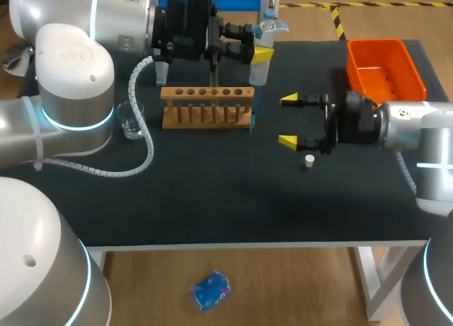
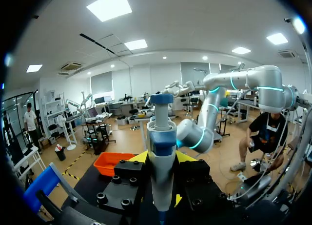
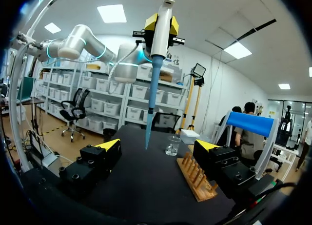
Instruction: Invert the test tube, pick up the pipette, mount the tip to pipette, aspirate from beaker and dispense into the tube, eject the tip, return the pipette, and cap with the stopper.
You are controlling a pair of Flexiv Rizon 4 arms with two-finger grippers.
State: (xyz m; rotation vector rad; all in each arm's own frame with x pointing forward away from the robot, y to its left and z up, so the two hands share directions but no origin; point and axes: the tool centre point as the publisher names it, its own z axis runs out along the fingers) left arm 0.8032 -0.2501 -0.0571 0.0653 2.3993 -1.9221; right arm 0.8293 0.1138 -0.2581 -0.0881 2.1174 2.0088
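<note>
Two containers stood on the dark table: a clear glass beaker and an orange bin. The beaker sat just beside the end of a wooden test tube rack on the left arm's side. Its glass was too small and see-through to tell whether it held liquid. The bin sat at the far corner on the right arm's side, well apart from the rack.

The pipette hung upright above the table at the rack's other end. Its blue tip was mounted and pointed straight down, just beside the rack's end post. The left gripper was clenched on the pipette's body, a yellow-tipped finger pressing from each side.

The right gripper lay low over the table on the right arm's side of the rack, its fingers spread wide with nothing between them. It faced the hanging pipette, which was ahead of it. A small white stopper stood on the table near the gripper's nearer finger, apart from it.
</note>
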